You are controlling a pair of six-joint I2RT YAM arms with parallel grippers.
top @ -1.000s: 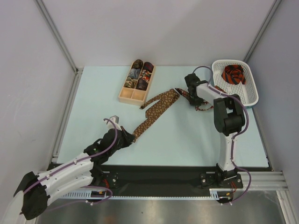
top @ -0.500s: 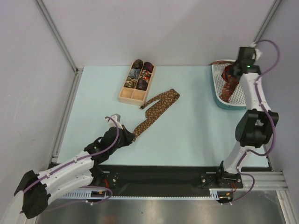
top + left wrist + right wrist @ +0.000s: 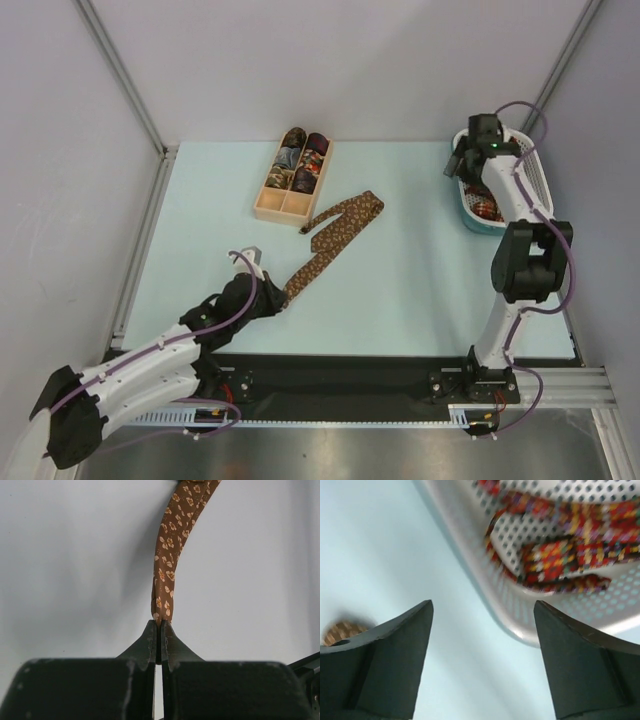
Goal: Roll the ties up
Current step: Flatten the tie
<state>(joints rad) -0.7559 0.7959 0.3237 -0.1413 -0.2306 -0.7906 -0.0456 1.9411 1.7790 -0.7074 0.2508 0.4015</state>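
Observation:
A brown tie (image 3: 335, 232) with a small gold pattern lies stretched diagonally across the table. My left gripper (image 3: 278, 296) is shut on its narrow near end. In the left wrist view the tie (image 3: 169, 555) runs up and away from the closed gripper (image 3: 158, 625). A red plaid tie (image 3: 486, 208) lies bunched in the white perforated basket (image 3: 535, 175). My right gripper (image 3: 460, 168) hovers at the basket's left edge. In the right wrist view that gripper (image 3: 483, 603) is open and holds nothing, with the plaid tie (image 3: 570, 550) behind the basket wall (image 3: 530, 625).
A light wooden divided box (image 3: 293, 180) with several rolled ties stands at the back, just left of the brown tie's wide end. The basket stands at the table's far right, and the enclosure walls close in on both sides.
My right gripper carried the red plaid tie from the table up to the basket, then opened and let it go there. The left gripper has kept hold of the brown tie.

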